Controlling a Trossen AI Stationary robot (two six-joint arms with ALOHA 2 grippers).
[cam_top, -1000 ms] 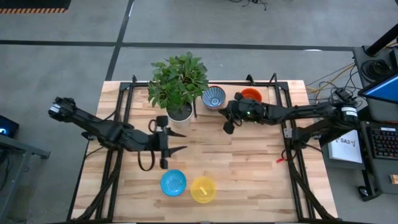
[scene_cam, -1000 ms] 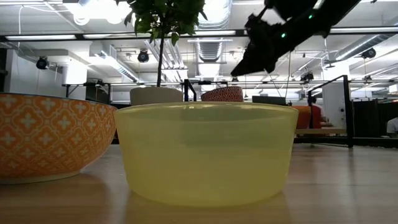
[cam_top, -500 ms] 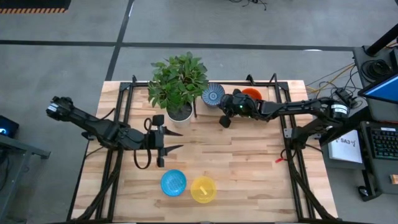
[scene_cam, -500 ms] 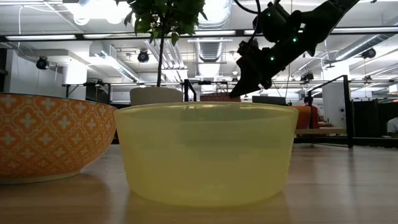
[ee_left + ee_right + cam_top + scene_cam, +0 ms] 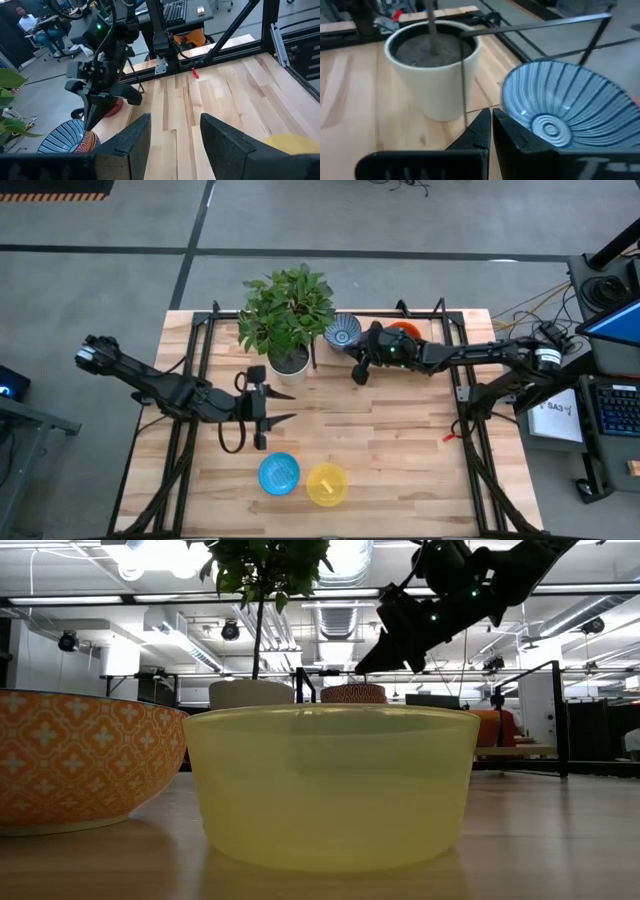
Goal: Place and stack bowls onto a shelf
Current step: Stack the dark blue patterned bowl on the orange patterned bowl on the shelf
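Note:
My right gripper (image 5: 358,370) is shut and hangs above the table holding the blue-white striped bowl (image 5: 555,110) by its rim; in the low view, my right gripper (image 5: 365,665) is above that bowl's red-patterned outside (image 5: 352,693). An orange-red bowl (image 5: 404,332) sits just right of it, both by the far edge among thin black posts (image 5: 465,75). My left gripper (image 5: 272,408) waits open at table centre-left. The blue bowl (image 5: 279,474) and yellow bowl (image 5: 327,484) rest on their bases near the front edge. The blue bowl's orange patterned outside (image 5: 80,760) shows only in the low view.
The white plant pot (image 5: 290,363) with its leafy plant (image 5: 285,305) stands just left of the striped bowl, close to my right gripper. Black metal frames (image 5: 470,410) run along both table sides. Bare wood (image 5: 390,440) lies between the two bowl pairs.
My right gripper has moved toward the table's far-left, closer to the plant pot, carrying the blue-white bowl. In the low view it dipped and then rose a little. Its fingers stay shut.

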